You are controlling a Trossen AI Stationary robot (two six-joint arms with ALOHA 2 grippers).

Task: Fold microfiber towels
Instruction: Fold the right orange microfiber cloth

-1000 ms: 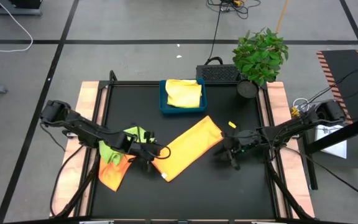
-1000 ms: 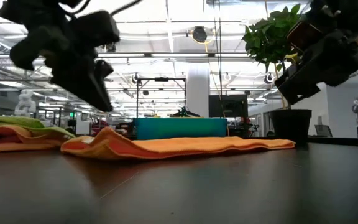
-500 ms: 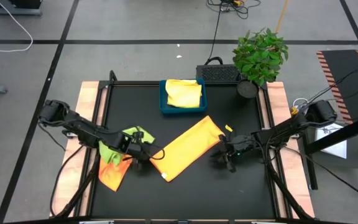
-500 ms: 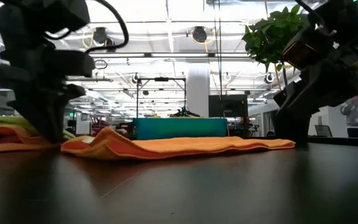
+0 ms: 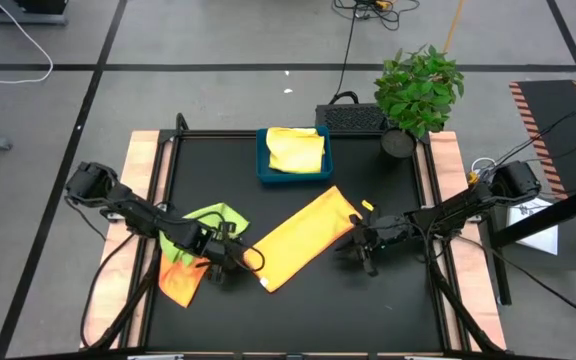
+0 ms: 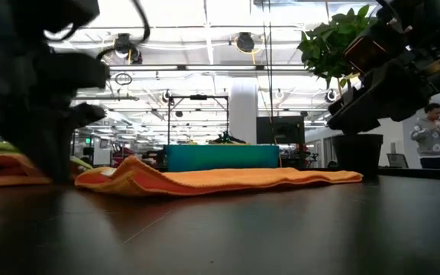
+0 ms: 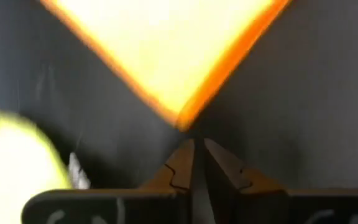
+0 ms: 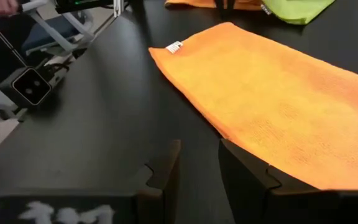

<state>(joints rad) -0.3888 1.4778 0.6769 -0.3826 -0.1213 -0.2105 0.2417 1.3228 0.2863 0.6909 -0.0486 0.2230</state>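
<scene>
Orange towel [image 5: 301,238] | corner just beyond left hand [image 7: 194,152] | fingers nearly closed, empty

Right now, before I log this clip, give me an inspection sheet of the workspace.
Surface: black table, wooden side strips.
Job's things: folded orange towel lying diagonally at centre; lime green towel over another orange towel at left; yellow towel in blue tray.
Clutter: potted plant at the far right corner.
Grippers: left gripper nearly closed at the folded towel's corner; right gripper open beside its other end.
Cables: on the floor beyond.
Surroundings: person in background.
</scene>
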